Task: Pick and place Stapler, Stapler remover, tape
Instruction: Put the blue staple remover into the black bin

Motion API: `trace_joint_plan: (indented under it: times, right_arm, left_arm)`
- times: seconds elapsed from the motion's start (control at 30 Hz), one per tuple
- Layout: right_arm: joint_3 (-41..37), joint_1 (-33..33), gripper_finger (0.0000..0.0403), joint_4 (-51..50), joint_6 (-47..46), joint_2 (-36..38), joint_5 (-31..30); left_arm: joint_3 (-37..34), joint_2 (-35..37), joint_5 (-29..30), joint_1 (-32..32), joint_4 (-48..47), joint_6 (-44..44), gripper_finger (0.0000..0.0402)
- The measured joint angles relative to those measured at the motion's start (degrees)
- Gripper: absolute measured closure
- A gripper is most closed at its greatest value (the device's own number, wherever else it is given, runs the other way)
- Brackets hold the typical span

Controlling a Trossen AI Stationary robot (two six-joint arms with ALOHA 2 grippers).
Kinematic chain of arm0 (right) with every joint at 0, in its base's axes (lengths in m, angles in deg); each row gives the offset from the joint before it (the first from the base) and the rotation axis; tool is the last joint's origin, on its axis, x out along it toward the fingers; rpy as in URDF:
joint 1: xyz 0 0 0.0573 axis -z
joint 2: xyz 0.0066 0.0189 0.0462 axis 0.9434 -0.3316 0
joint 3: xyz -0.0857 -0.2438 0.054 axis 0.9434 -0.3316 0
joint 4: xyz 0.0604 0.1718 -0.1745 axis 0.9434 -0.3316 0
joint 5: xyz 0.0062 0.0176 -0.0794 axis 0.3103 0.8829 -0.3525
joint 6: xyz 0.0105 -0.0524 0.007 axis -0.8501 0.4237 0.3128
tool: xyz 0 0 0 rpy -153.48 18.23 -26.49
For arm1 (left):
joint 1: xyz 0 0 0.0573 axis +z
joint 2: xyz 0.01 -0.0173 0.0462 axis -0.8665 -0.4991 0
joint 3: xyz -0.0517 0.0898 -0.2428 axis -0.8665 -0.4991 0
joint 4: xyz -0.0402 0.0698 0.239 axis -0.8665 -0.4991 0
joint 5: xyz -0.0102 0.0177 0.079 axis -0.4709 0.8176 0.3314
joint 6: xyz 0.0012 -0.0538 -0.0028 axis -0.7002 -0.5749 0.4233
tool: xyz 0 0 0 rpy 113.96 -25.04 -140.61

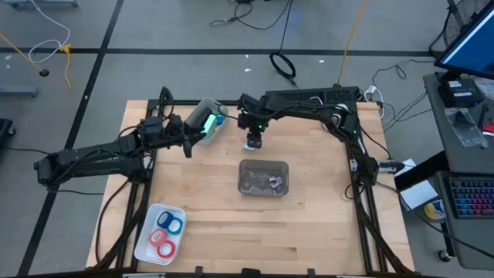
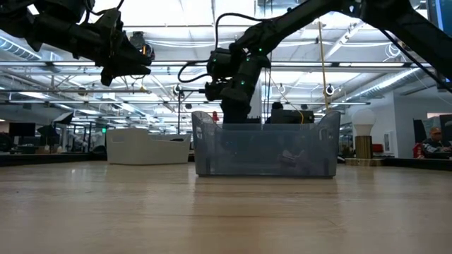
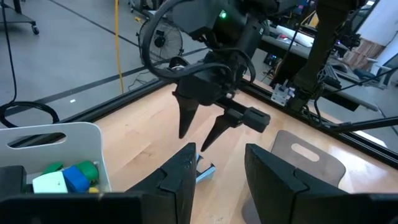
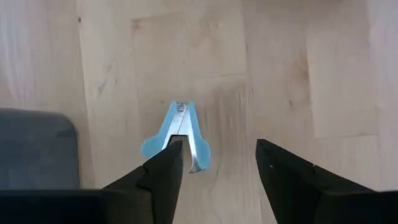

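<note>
While hovering over the light-blue staple remover [image 4: 178, 138] lying on the wood surface [image 4: 280, 74] behind the grey bin [image 1: 263, 177], the right tool [image 4: 217, 165] is standing spread, likely lining up a pinch; left tool [image 3: 219, 171] is waiting spread and empty near the white bin [image 1: 207, 120]

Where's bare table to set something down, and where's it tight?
Open wood: the whole near strip between the white tray of tape rolls and the right frame rail, plus right of the grey bin. Tight: the far edge, where the right hand hangs over the blue staple remover beside the white bin, left hand close by.
</note>
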Motion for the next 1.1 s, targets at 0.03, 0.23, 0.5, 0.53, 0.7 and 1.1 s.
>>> trace_joint_plan:
  times: [0.03, 0.23, 0.5, 0.53, 0.7, 1.1]
  right_arm:
    - [0.06, 0.02, 0.0202, 0.05, -0.02, 0.02, 0.04]
    - [0.15, 0.31, 0.0196, 0.44, -1.62, -0.73, 0.56]
    - [0.11, 1.21, 0.0201, -0.70, -4.28, -3.20, 5.83]
    - [0.08, 1.18, 0.0201, -0.76, -4.28, -3.26, 5.86]
    - [0.08, 0.79, 0.0207, 0.50, -4.28, -3.21, 5.71]
    - [0.17, -1.01, 0.0279, 1.36, -5.25, -5.28, 1.48]
  left_arm:
    - [0.00, 0.00, 0.00, -0.01, 0.00, 0.00, 0.0265]
    - [0.00, 0.00, 0.48, -0.01, 0.02, 0.33, 0.0266]
    - [0.00, 0.00, 0.48, -0.01, 0.04, 0.15, 0.0266]
    - [0.00, 0.00, 0.49, -0.01, 0.04, 0.15, 0.0265]
    - [0.00, 0.00, 0.50, 0.00, 0.04, 0.13, 0.0266]
    - [0.00, 0.00, 0.52, 0.01, 0.04, 0.13, 0.0266]
